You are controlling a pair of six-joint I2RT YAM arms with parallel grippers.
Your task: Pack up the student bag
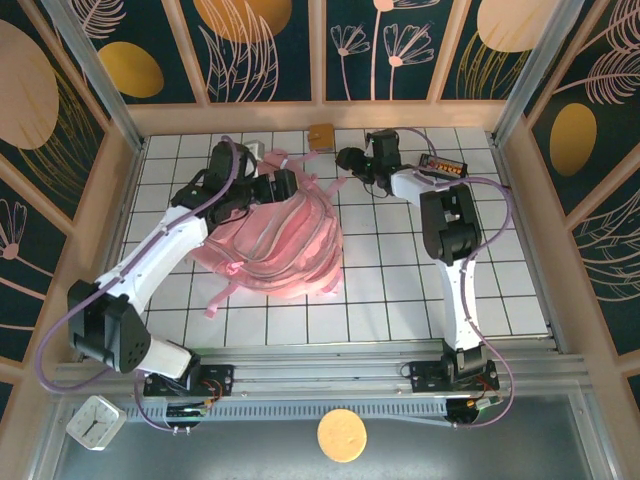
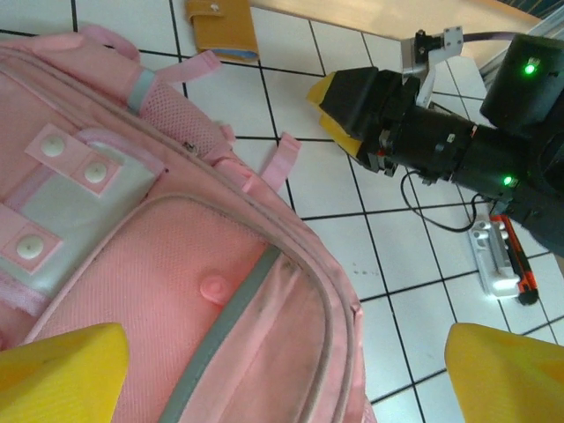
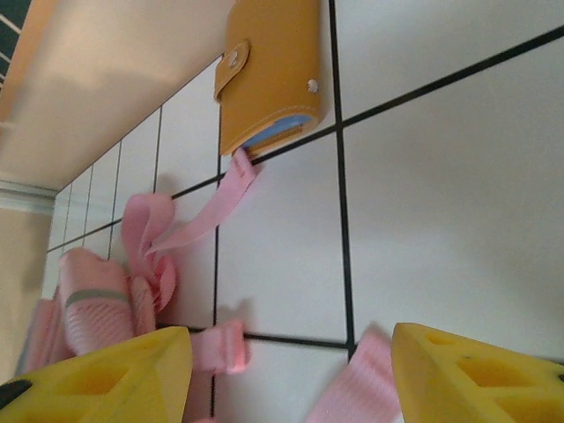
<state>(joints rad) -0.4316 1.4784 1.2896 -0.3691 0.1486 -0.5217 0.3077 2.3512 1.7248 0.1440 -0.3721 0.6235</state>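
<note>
Top external: large soft pink backpack (image 1: 290,245) lies crumpled on white gridded tabletop (image 1: 400,280), left of centre. My left pincer (image 1: 262,188) hovers over its far end, fingers apart, gripping nothing. My right pincer (image 1: 352,160) is apart too, empty, near small tan snap-flap card holder (image 1: 321,136).

The bag (image 1: 275,245) blocks the left middle of the table (image 1: 400,300), and its loose straps (image 3: 189,229) trail over the tiles up to the wallet (image 3: 269,75) by the far wall. Right of the bag the tiles lie bare, crossed by the right arm (image 1: 445,235). A device (image 1: 443,165) sits near the far right corner.
</note>
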